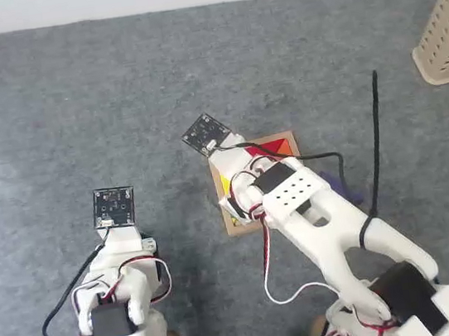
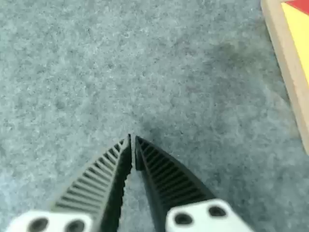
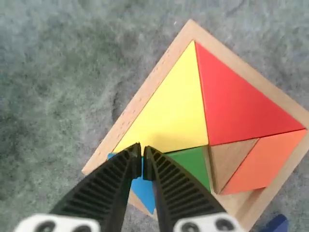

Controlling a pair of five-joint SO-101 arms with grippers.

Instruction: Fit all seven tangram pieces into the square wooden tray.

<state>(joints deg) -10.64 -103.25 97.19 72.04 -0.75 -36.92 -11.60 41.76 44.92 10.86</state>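
Two white arms stand at the grey felt-like surface (image 1: 113, 92). The square wooden tray (image 3: 145, 96) lies under the right arm (image 1: 324, 221). The right tool (image 3: 142, 151) hangs above one corner of the tray, its fingers almost together with only a thin slit between them. Under them, at the tray's edge, lies a light blue piece (image 3: 145, 191); if the fingers pinch it, I cannot tell.

Inside the tray a large yellow triangle (image 3: 174, 111) and a large red triangle (image 3: 236, 101) touch along one edge. Beside them are a small green triangle (image 3: 193, 162) and an orange piece (image 3: 263, 162). Between these two is a wood-coloured triangle (image 3: 229, 159), maybe a piece, maybe the tray's floor. A dark blue piece (image 3: 276, 224) lies on the surface just outside the tray.

The left arm (image 1: 120, 316) is apart from the tray. The left tool (image 2: 133, 141) is low over the grey surface, fingers drawn to a narrow gap with nothing between them. A beige slotted basket (image 1: 448, 19) stands at the far right edge.
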